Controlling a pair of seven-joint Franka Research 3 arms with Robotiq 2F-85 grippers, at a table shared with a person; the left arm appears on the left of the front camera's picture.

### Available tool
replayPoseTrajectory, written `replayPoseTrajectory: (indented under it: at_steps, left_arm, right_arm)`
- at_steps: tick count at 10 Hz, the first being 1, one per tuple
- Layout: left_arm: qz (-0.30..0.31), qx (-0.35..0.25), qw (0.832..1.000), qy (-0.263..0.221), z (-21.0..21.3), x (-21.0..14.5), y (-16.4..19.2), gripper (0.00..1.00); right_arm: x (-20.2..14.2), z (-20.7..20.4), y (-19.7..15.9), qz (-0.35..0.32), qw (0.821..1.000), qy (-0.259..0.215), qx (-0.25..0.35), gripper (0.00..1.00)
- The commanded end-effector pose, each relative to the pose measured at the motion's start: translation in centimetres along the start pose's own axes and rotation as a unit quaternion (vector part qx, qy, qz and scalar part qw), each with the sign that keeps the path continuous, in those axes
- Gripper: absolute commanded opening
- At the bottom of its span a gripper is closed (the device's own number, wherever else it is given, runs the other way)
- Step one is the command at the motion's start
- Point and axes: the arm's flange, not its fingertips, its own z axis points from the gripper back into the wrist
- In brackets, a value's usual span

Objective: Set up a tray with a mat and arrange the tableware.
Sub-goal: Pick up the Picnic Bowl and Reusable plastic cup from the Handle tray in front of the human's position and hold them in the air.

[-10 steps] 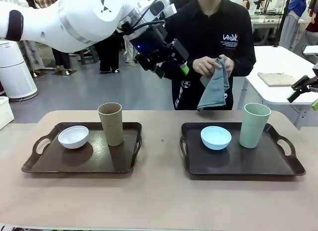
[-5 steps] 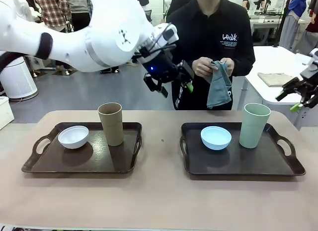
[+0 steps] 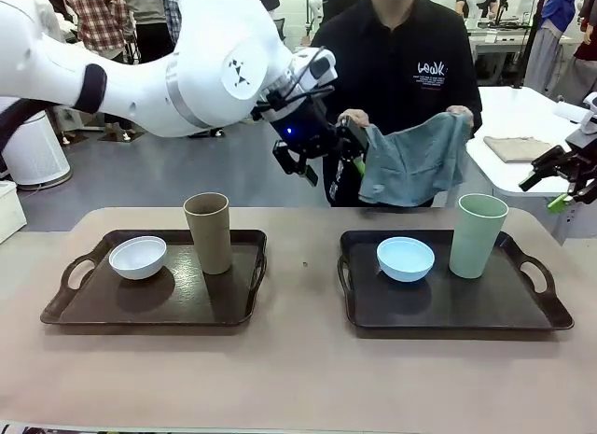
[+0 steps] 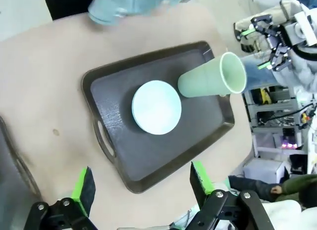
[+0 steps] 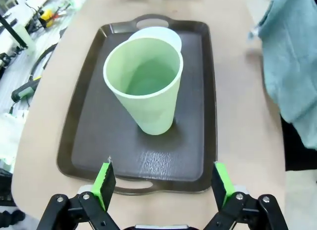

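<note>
Left end effector (image 3: 325,175) open, empty, raised just beside mat (image 3: 410,161) that person (image 3: 401,79) holds spread: handover offer, I judge. Right end effector (image 5: 162,184) open, pale green cup (image 5: 143,89) just ahead on tray (image 5: 91,133), light blue bowl (image 5: 159,34) beyond; neither blocks mat.

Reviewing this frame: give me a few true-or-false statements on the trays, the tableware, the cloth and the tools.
The white bowl and tan-brown cup stand on the left tray. True.
The pale green cup lies on its side. False: it stands upright on the right tray.
The person holds a blue-grey cloth spread between both hands. True.
The left tool grips the light blue bowl. False: it is open in the air; the bowl sits on the right tray.
</note>
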Motion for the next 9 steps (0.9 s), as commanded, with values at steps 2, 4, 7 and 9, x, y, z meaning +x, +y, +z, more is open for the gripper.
replayPoseTrajectory:
  at_steps: [2,4,7,9]
  left_arm:
    - [0.064,0.001,0.997,0.048,-5.9,1.9,-0.8,1.0]
    - [0.102,0.041,0.993,0.051,-8.6,2.9,-3.4,1.0]
    - [0.122,0.116,0.985,0.048,-12.4,4.7,-6.9,1.0]
    - [0.143,0.154,0.977,0.037,-15.1,5.6,-7.9,1.0]
  right_arm:
    - [0.1,-3.6,-2.7,0.027,0.999,-0.007,0.026,1.0]
    - [0.0,-4.2,-3.1,0.033,0.999,-0.004,0.032,1.0]
    - [-1.0,-5.0,-3.5,0.033,0.998,-0.014,0.045,1.0]
    - [-1.4,-5.8,-4.0,0.026,0.997,-0.031,0.064,1.0]
